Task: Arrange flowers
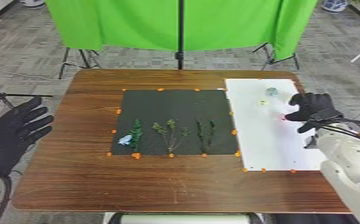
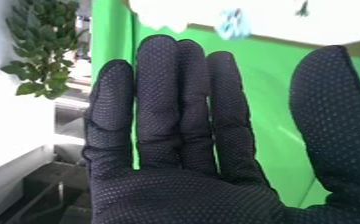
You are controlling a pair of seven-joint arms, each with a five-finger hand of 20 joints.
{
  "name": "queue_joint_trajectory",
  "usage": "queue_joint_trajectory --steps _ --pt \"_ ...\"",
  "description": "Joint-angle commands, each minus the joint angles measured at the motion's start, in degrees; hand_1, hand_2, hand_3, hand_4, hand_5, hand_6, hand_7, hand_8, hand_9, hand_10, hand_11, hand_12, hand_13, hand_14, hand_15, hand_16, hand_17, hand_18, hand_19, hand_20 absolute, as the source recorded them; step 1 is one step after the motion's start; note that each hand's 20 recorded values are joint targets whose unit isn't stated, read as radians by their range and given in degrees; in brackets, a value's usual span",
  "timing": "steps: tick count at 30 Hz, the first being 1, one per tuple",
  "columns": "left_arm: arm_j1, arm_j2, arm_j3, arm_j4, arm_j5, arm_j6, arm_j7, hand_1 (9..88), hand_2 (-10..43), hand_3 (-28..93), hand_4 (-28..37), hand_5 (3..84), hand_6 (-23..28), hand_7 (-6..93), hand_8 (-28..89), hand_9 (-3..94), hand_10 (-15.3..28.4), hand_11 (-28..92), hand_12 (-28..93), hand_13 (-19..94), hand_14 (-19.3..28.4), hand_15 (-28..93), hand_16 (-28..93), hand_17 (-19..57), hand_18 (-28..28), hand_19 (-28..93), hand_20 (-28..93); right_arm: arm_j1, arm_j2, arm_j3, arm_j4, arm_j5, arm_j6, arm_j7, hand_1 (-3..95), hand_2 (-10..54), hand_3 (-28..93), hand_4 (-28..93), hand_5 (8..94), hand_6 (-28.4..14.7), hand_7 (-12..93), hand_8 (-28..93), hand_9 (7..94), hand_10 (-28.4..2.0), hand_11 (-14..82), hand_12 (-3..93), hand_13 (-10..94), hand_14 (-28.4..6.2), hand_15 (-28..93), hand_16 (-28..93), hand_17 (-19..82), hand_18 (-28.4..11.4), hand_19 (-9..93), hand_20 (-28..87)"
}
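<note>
In the head view, my right hand (image 1: 314, 107) is over the right part of the white board (image 1: 263, 142), beside a small pink spot (image 1: 284, 119). A pale teal item (image 1: 271, 91) and a small yellow-green one (image 1: 263, 102) rest on the board. A blue flower (image 1: 125, 140) with a leafy green stem (image 1: 136, 132), a branching sprig (image 1: 170, 137) and a dark green stem (image 1: 206, 136) lie on the black mat (image 1: 159, 102). My left hand (image 1: 12, 135) is open beyond the table's left edge. Seen from the right wrist, my right hand (image 2: 194, 190) is open, palm showing, holding nothing.
Orange markers edge the mat and board on the brown table (image 1: 88, 170). A green curtain (image 1: 123, 25) and a black stand (image 1: 180, 30) are behind the table. The right wrist view shows a leafy plant (image 2: 41, 45) and a light-blue item (image 2: 233, 24) farther off.
</note>
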Motion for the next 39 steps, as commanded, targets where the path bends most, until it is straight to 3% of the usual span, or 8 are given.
queue_joint_trajectory --steps 1,8,12,15,23,27,34,39 --pt "0.5 -0.15 -0.18 0.27 0.13 -0.04 -0.39 25.8 -2.2 71 -28.3 27.9 2.9 23.8 -13 21.1 10.7 29 11 15 12.8 43 -5 -10.8 19.1 45 5 3.4 -0.8 -3.5 2.9 -2.7 -1.2 0.8 28.1 -9.5 87 -28 47.5 -0.7 34 -22 53.8 -8.3 43.7 20.2 53 -5.9 63 17 24 -16.0 78 38" --pt "0.5 -0.17 -0.11 0.26 0.1 -0.04 -0.51 25.7 -2.2 71 -28.3 27.9 2.9 23.9 -13 21.1 10.7 29 11 15 12.7 43 -5 -10.8 19.1 45 5 7.9 -1.3 -8.6 6.7 -2.9 2.1 2.8 32.6 -9.5 86 -28 53.3 0.8 35 -23 60.0 -7.0 42.0 22.8 59 -5.2 63 19 28 -16.1 81 38" --pt "0.9 -0.18 -0.35 0.05 0.11 0.03 -0.23 25.7 -2.3 71 -28.3 27.9 2.9 23.8 -13 21.0 10.7 29 11 15 12.7 43 -5 -10.8 19.1 45 5 9.2 -1.6 -9.8 7.4 -3.6 2.7 2.1 43.7 -9.4 80 -28 63.4 2.4 44 -16 76.2 -3.7 25.9 40.8 68 -3.4 59 29 32 -16.9 83 39" --pt "1.0 -0.15 -0.5 -0.03 0.0 0.26 -0.2 25.7 -2.3 71 -28.3 27.9 2.9 23.8 -13 21.1 10.7 29 11 15 12.8 43 -5 -10.8 19.1 45 5 9.8 -1.8 -10.5 7.8 -4.5 2.9 1.9 48.9 -9.5 80 -28 71.9 2.9 46 -13 85.3 -2.6 22.5 45.8 74 -2.8 58 34 35 -17.4 86 39" --pt "1.8 -0.1 -1.11 -0.36 -0.18 0.79 0.39 25.6 -2.2 71 -28.3 27.9 2.8 23.8 -13 21.1 10.6 29 11 15 12.8 43 -5 -10.8 19.1 45 5 11.5 -2.4 -11.7 6.8 -4.5 9.0 0.3 48.9 -9.5 82 -28 75.1 2.4 45 -12 87.5 -2.2 22.3 47.6 76 -2.7 58 35 36 -17.8 87 40" --pt "2.3 -0.08 -1.71 -0.5 -0.32 1.06 0.25 25.6 -2.2 71 -28.3 27.9 2.8 23.8 -13 21.1 10.7 29 11 15 12.9 43 -5 -10.8 19.1 45 5 18.9 -4.6 -17.3 5.9 -4.4 12.1 -1.7 48.8 -9.5 82 -28 75.2 2.3 45 -12 87.7 -2.3 22.3 48.1 76 -2.9 58 36 36 -17.9 87 40" --pt "2.1 0.31 -1.64 -0.38 -0.25 1.11 -0.21 25.6 -2.3 71 -28.3 27.9 2.9 23.8 -13 21.1 10.7 29 11 15 12.8 43 -5 -10.8 19.1 45 5 33.9 -13.6 -30.9 8.6 -4.7 15.8 -8.9 48.8 -9.5 82 -28 75.0 2.1 45 -12 87.5 -2.3 22.2 48.6 76 -2.7 58 36 36 -17.6 88 40" --pt "0.7 0.73 -0.37 0.08 -0.16 0.87 -0.87 25.6 -2.3 71 -28.3 27.9 2.9 23.7 -13 21.1 10.7 29 11 15 12.7 43 -5 -10.8 19.1 45 5 39.1 -22.9 -36.6 12.3 -5.0 12.2 -13.0 48.5 -9.5 82 -28 74.6 2.4 45 -12 87.3 -2.2 22.2 48.7 76 -2.5 58 36 36 -17.5 88 40"
